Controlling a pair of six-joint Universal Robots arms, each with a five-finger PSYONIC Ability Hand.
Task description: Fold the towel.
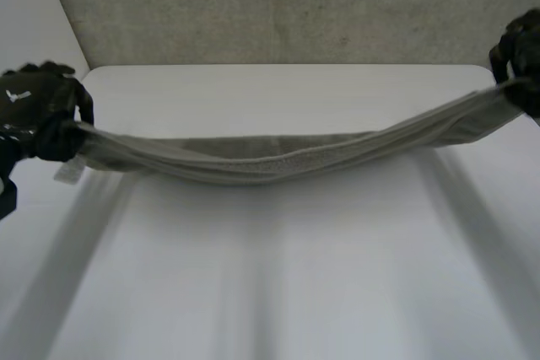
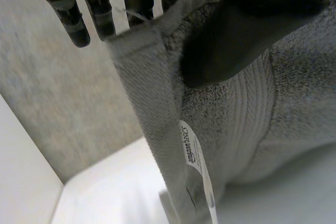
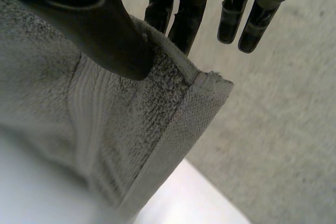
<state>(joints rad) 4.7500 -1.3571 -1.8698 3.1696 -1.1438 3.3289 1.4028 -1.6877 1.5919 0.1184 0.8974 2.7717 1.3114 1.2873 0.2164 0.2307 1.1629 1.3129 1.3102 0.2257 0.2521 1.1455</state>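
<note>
Above the white table, the grey towel hung stretched between both hands, sagging at its middle, probably so it could be laid down flat for a fold. The left hand pinched one short end between thumb and fingers, and the right hand pinched the other likewise. The tabletop beneath offered room for lowering. A label dangled below the left thumb.

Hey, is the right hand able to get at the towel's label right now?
Probably not: the right hand pinches one end of the towel, while the label hangs at the other, by the left hand.
</note>
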